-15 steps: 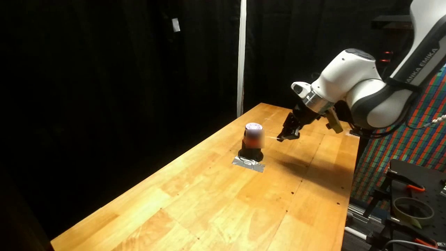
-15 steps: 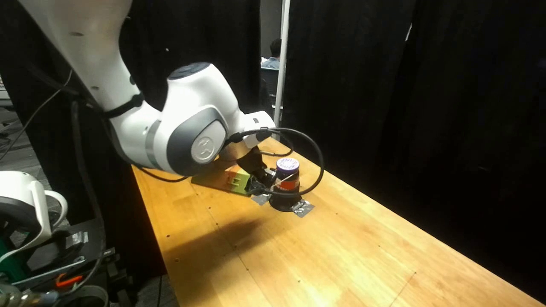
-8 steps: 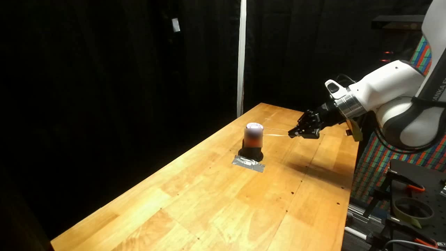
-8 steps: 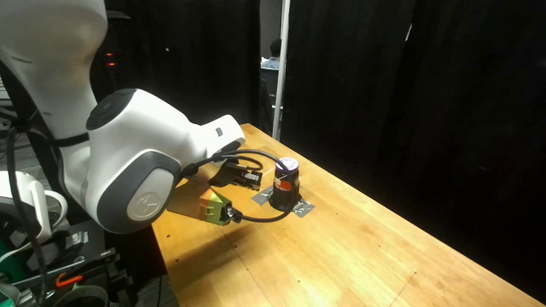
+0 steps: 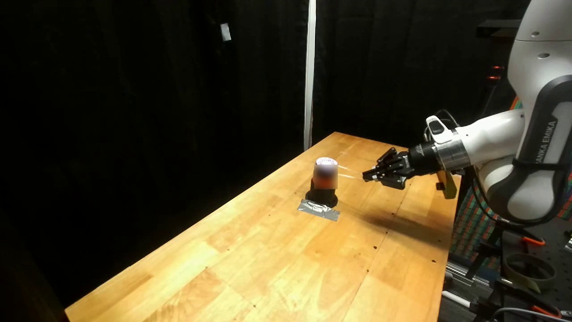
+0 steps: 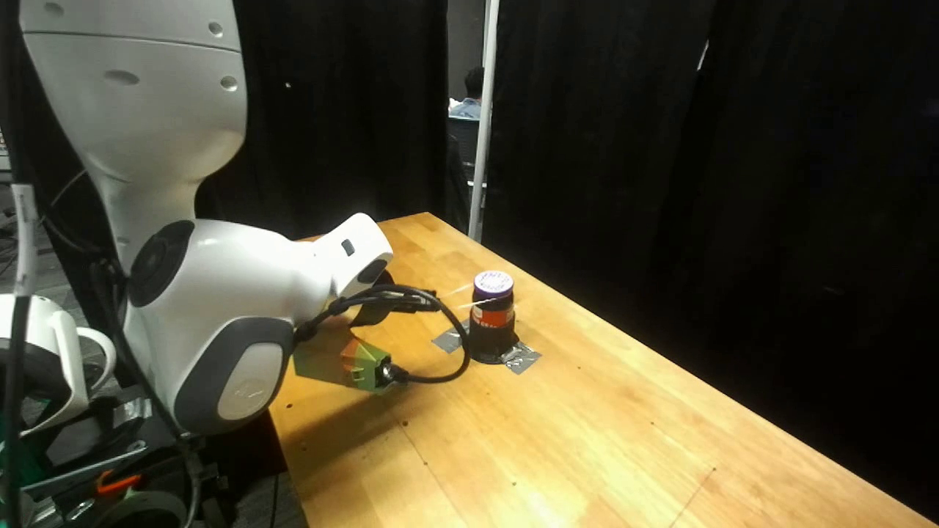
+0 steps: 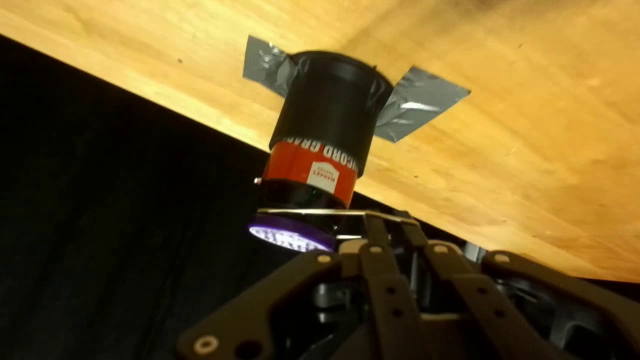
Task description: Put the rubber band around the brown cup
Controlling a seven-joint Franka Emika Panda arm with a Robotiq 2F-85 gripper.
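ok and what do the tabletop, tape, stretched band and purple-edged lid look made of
Tabletop: seemingly varnished wood, judging by its grain, joints and sheen.
Tape: perhaps plastic-coated duct tape; silver-gray, with shiny creases.
Band: probably rubber; thin, pale strands pulled straight, finish unclear.
Lid: plastic or metal, can't tell; looks smooth.

Dark cup [image 7: 322, 127], stripe [image 7: 297, 166] blazing orange-red, lettered in white; purple lid [image 7: 295, 232] (white on top, and speckled!); and there, pale rubber band [image 7: 310, 212]; black tool [image 7: 392, 220]; silver tape [image 7: 422, 102]; honey-toned patchwork worktop [image 5: 290, 259].
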